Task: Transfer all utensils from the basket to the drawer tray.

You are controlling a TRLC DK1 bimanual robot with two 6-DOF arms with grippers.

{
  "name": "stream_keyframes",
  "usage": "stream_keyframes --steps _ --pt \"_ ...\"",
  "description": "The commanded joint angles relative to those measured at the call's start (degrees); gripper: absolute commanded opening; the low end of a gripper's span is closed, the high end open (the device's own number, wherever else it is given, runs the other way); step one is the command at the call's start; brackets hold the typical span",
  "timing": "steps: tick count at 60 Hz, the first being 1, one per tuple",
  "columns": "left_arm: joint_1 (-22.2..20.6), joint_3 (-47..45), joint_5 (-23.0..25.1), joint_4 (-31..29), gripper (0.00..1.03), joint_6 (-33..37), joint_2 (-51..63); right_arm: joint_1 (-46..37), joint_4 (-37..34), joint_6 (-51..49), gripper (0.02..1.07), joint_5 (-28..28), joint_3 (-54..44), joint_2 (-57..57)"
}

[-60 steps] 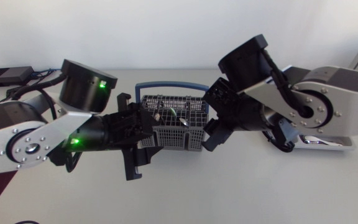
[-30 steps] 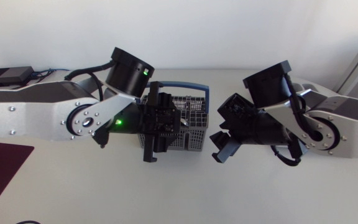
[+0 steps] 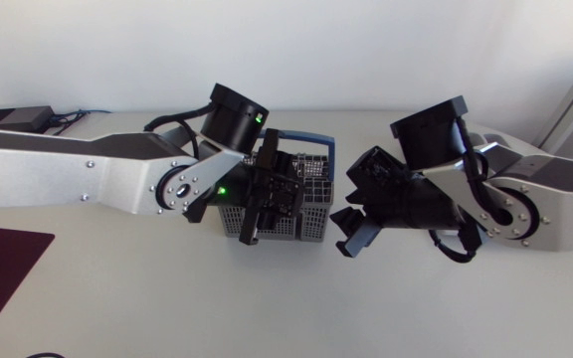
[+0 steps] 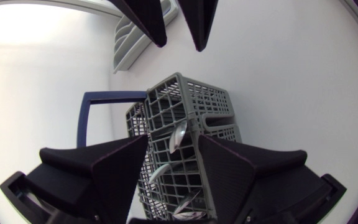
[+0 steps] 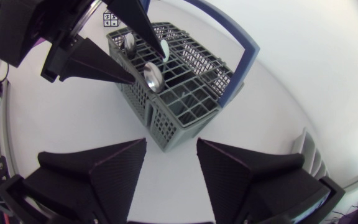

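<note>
Hovering over the grey cutlery basket (image 3: 311, 221), the left gripper (image 4: 173, 140) stood wide open, with a spoon (image 4: 178, 134) between its fingertips, not clamped. The right gripper (image 5: 171, 146) was open and empty beside the basket. Step judged: grasping. Next move: close on the spoon, lift, carry to the drawer tray (image 4: 131, 43).

Showed silver-grey, screw-ringed arms (image 3: 88, 179), black cylindrical joints (image 3: 232, 117), tiny green lights (image 3: 223, 191), black cables (image 3: 454, 247); ended in matte black wedge-fingered left gripper (image 4: 173, 138) and right gripper (image 5: 171, 140).
</note>
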Motion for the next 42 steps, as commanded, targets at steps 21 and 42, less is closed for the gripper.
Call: stream_keyframes --steps 21,42 --pt "0.52 0.43 -1.32 6.01 0.27 7.35 3.45 -1.03 0.83 -1.36 0.63 -1.02 -1.75 0.95" --pt "0.44 -0.27 -1.32 5.22 0.04 8.84 2.4 -1.21 1.18 -1.36 0.63 -1.1 -2.54 1.04"
